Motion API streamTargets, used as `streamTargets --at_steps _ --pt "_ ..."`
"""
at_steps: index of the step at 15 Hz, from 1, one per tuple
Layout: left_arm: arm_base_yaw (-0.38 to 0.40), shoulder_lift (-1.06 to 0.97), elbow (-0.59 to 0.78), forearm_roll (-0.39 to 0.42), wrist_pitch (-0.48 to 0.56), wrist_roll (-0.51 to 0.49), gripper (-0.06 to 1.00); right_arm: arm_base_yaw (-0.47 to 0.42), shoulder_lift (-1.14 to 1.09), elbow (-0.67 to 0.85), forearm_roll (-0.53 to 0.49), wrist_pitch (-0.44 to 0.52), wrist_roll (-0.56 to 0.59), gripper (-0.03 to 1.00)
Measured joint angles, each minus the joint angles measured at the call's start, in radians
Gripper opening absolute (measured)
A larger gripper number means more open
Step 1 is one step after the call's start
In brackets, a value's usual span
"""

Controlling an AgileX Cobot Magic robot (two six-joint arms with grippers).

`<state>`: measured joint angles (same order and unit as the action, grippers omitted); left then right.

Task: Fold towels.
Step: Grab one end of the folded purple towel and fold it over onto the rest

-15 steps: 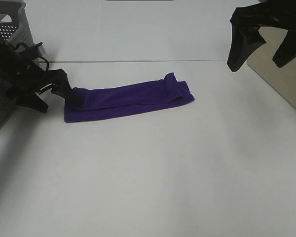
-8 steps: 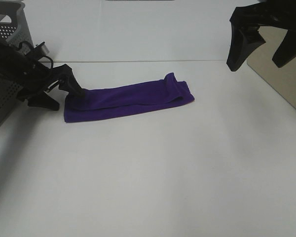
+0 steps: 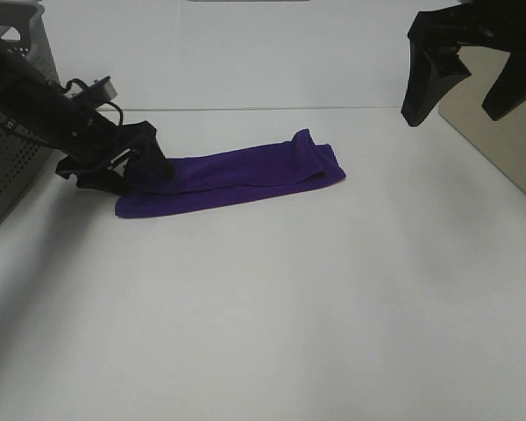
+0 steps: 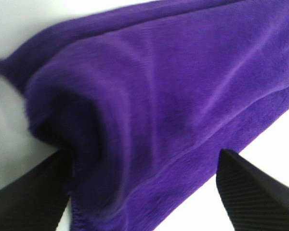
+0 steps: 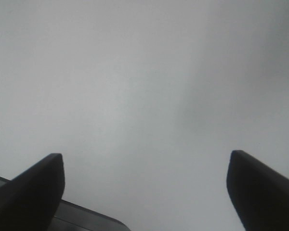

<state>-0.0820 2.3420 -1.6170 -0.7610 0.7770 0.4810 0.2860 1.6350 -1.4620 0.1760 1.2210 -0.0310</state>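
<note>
Towel (image 3: pixel 245 173) left end hidden under left gripper (image 3: pixel 142 177), jaws wide astride; right gripper (image 3: pixel 453 112) wide, empty, arm cropped.

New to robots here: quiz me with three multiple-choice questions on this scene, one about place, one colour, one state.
1. Where are the left fingers?
A. at the towel's end nearest the grey basket
B. inside the basket
C. at its far end
2. The towel is:
A. green
B. purple
C. white
3. The right fingers are:
A. shut on the towel
B. open, empty
C. shut on the basket
Answers: 1A, they straddle that end; 2B, deep purple throughout; 3B, spread wide in the air.
</note>
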Motion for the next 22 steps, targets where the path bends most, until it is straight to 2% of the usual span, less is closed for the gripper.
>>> streamTargets --at_steps 2,3,4,7,8,10,11,12,14,18,22 --pt "-0.049 0.0 0.0 0.04 -0.063 -0.032 0.72 0.0 0.0 0.0 0.001 0.0 -0.005 0.89" --pt "-0.058 0.0 0.0 0.059 -0.082 -0.063 0.67 0.0 0.0 0.0 0.002 0.0 -0.006 0.89" --pt "-0.058 0.001 0.0 0.074 -0.091 -0.089 0.57 0.0 0.0 0.0 0.004 0.0 -0.007 0.89" --pt "-0.056 0.005 0.0 0.134 -0.097 -0.11 0.11 0.0 0.0 0.0 0.005 0.0 -0.009 0.89" --pt "-0.056 0.007 -0.01 0.146 -0.081 -0.11 0.04 0.0 0.0 0.0 0.005 0.0 -0.009 0.89" --pt "-0.057 0.013 -0.043 0.187 -0.031 -0.111 0.03 0.0 0.0 0.0 0.005 0.0 -0.009 0.89" --pt "-0.058 0.016 -0.073 0.244 0.016 -0.115 0.03 0.0 0.0 0.0 0.005 0.0 -0.009 0.89" --pt "-0.058 0.012 -0.148 0.362 0.115 -0.144 0.03 0.0 0.0 0.0 0.005 0.0 -0.009 0.89" --pt "-0.058 -0.009 -0.214 0.425 0.174 -0.173 0.03 0.0 0.0 0.0 0.005 0.0 -0.013 0.89" --pt "-0.076 -0.039 -0.338 0.413 0.236 -0.185 0.03 0.0 0.0 0.0 0.005 0.0 -0.027 0.89" --pt "-0.204 0.009 -0.444 0.405 0.22 -0.203 0.03 0.0 0.0 0.0 0.009 0.0 -0.034 0.89"
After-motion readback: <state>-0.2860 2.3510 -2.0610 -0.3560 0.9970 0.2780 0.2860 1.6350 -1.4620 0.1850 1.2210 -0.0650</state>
